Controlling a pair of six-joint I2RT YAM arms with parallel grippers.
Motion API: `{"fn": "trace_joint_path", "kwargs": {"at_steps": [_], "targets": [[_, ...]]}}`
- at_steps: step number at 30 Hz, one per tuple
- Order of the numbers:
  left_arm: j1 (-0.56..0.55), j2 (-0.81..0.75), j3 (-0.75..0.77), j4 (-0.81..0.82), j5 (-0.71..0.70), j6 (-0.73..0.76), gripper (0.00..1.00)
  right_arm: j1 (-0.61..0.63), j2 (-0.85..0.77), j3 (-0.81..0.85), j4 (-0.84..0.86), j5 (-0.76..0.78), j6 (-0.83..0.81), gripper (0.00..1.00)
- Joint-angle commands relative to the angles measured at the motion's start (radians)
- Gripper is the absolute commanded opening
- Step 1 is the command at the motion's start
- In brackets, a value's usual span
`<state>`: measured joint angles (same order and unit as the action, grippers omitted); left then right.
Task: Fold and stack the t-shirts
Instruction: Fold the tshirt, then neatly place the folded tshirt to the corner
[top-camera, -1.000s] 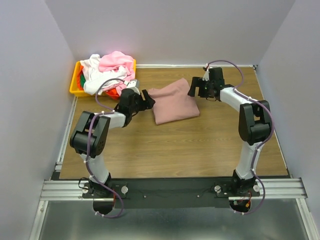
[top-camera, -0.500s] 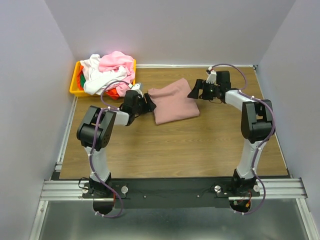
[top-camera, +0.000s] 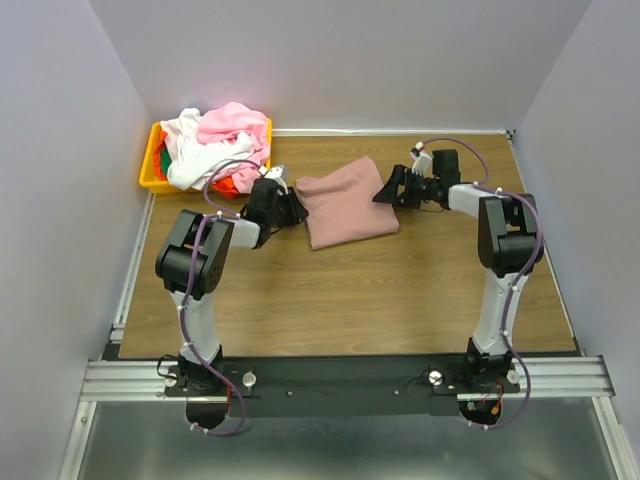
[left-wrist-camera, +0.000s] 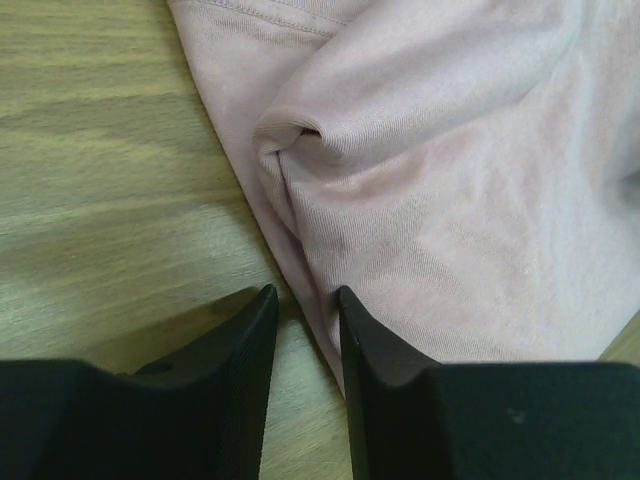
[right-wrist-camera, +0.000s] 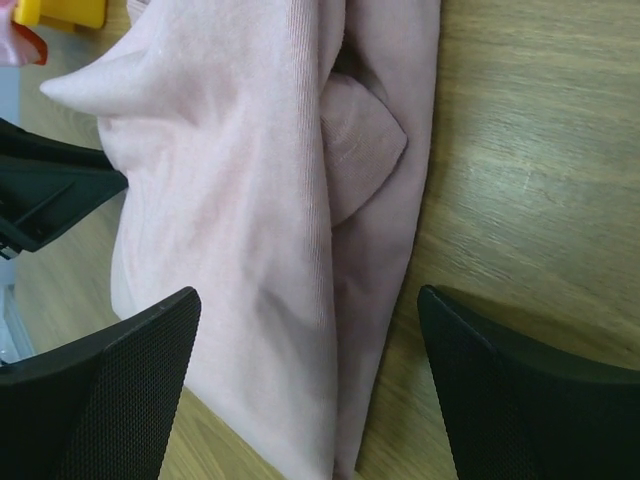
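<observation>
The dusty mauve-pink t-shirt (top-camera: 345, 205) lies roughly folded on the wooden table, mid-back. My left gripper (top-camera: 298, 210) is low at its left edge. In the left wrist view the jaws (left-wrist-camera: 305, 300) stand a narrow gap apart, with the shirt's (left-wrist-camera: 450, 200) edge lying in the gap beside the right finger and wood showing between. My right gripper (top-camera: 385, 190) is at the shirt's right edge. In the right wrist view it (right-wrist-camera: 310, 310) is wide open, straddling the folded cloth (right-wrist-camera: 230, 170). The other t-shirts (top-camera: 215, 140), light pink, white, red-orange and green, are heaped in the bin.
The yellow plastic bin (top-camera: 150, 172) stands at the back left corner, close behind my left arm. Walls enclose the table on the left, back and right. The left gripper's fingers (right-wrist-camera: 50, 190) show in the right wrist view beyond the shirt.
My left gripper has lowered at the shirt's left edge. My right gripper has swung down and in toward the shirt's right edge. The shirt has not moved.
</observation>
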<state>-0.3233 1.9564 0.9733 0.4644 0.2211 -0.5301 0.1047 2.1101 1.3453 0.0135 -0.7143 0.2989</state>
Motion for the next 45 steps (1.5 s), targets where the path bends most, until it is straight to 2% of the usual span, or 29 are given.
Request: {"fn": "trace_joint_path", "kwargs": {"at_steps": [1, 2, 10, 18, 20, 21, 23, 25, 26, 29, 33, 37, 42, 45], "targets": [[-0.007, 0.018, 0.025, -0.041, -0.008, 0.022, 0.38, -0.005, 0.073, 0.025, 0.006, -0.071, 0.040, 0.94], [-0.007, 0.019, 0.027, -0.043, -0.008, 0.024, 0.34, -0.003, 0.079, 0.026, 0.006, -0.082, 0.049, 0.93], [-0.008, 0.021, 0.038, -0.066, -0.011, 0.033, 0.33, 0.027, 0.119, 0.035, 0.005, -0.096, 0.069, 0.81], [-0.014, 0.018, 0.035, -0.064, -0.012, 0.038, 0.33, 0.056, 0.149, 0.061, 0.003, -0.102, 0.088, 0.54], [-0.014, 0.013, 0.031, -0.061, -0.011, 0.038, 0.33, 0.058, 0.149, 0.064, 0.003, -0.102, 0.089, 0.39], [-0.016, 0.012, 0.030, -0.059, -0.009, 0.036, 0.33, 0.058, 0.146, 0.063, 0.003, -0.091, 0.091, 0.27], [-0.017, -0.014, 0.021, -0.055, -0.008, 0.036, 0.36, 0.058, 0.128, 0.060, 0.002, -0.076, 0.089, 0.17], [-0.017, -0.040, 0.012, -0.055, -0.009, 0.036, 0.45, 0.058, 0.110, 0.054, 0.000, -0.044, 0.083, 0.06], [-0.017, -0.074, 0.007, -0.058, -0.014, 0.039, 0.53, 0.058, 0.090, 0.052, -0.004, -0.010, 0.080, 0.03], [-0.017, -0.151, 0.005, -0.093, -0.025, 0.059, 0.67, 0.055, 0.038, 0.057, -0.042, 0.076, 0.054, 0.00], [-0.017, -0.235, 0.044, -0.217, -0.051, 0.097, 0.79, 0.055, -0.001, 0.100, -0.135, 0.212, 0.013, 0.00], [-0.017, -0.354, 0.047, -0.315, -0.078, 0.128, 0.80, 0.041, -0.018, 0.146, -0.223, 0.321, -0.038, 0.01], [-0.029, -0.508, 0.002, -0.319, -0.005, 0.073, 0.81, 0.006, -0.002, 0.202, -0.308, 0.478, -0.104, 0.00], [-0.031, -0.571, -0.013, -0.326, -0.009, 0.070, 0.81, -0.026, 0.010, 0.221, -0.328, 0.557, -0.130, 0.00]]}}
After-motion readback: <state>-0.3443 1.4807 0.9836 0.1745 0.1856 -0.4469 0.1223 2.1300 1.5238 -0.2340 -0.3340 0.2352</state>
